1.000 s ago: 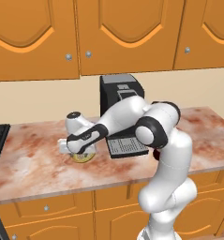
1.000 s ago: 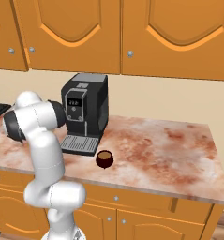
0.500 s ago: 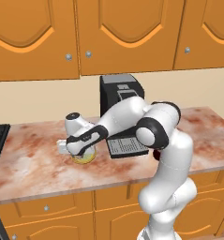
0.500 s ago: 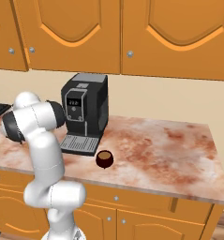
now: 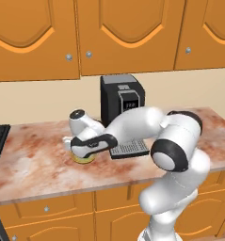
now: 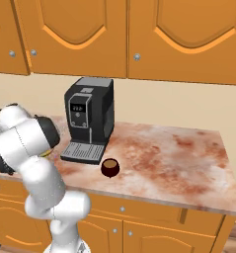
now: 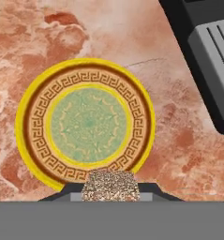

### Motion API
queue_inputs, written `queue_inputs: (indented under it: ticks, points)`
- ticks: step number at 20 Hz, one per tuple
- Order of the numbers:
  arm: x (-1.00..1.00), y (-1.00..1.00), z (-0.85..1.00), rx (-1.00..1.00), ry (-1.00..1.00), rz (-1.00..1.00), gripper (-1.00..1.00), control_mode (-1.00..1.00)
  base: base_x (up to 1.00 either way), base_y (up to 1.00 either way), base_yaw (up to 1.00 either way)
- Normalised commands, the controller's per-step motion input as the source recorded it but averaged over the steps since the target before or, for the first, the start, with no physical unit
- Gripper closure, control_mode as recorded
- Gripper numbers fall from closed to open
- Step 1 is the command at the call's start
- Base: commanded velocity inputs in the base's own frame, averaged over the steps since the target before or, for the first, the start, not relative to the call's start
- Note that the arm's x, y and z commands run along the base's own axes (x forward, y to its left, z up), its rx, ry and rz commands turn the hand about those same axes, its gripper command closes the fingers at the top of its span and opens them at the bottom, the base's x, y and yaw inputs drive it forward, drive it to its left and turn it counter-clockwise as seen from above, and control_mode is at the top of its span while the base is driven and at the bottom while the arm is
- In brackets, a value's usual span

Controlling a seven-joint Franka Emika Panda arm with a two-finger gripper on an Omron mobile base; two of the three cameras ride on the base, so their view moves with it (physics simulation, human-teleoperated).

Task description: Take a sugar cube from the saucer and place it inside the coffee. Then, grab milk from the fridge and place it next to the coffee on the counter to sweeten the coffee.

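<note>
Gripper [image 7: 110, 191] closed on the sugar cube [image 7: 110, 185], held between the tips at the 6 o'clock rim of the saucer [image 7: 85, 119]. Saucer rests on the counter [image 5: 34, 160], left of the coffee machine [image 5: 122, 101]. Coffee [image 6: 109, 167] stands just beside the machine's drip tray [image 6: 83, 151].

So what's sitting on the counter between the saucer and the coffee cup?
The coffee machine's grey drip tray lies between them. In the right base view the cup stands just off the tray's right corner; in the left base view the saucer is left of it.
</note>
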Motion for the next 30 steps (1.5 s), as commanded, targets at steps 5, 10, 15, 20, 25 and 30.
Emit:
queue_inputs:
  ticks: [5,10,15,20,25,30]
  points:
    - [-0.56,-0.93,0.74,0.01,-0.18,-0.20,1.00,-1.00,0.00,0.00,0.00]
    - [-0.52,-1.00,0.74,0.06,-0.14,-0.24,1.00,-1.00,0.00,0.00,0.00]
    - [-0.54,-1.00,0.64,0.10,-0.11,-0.19,1.00,-1.00,0.00,0.00,0.00]
    - [-0.43,-1.00,0.46,0.20,-0.03,-0.18,1.00,-1.00,0.00,0.00,0.00]
    - [-0.15,-1.00,0.25,0.27,0.00,-0.14,1.00,-1.00,0.00,0.00,0.00]
    - [0.05,-1.00,0.12,0.26,0.10,-0.01,1.00,-1.00,0.00,0.00,0.00]
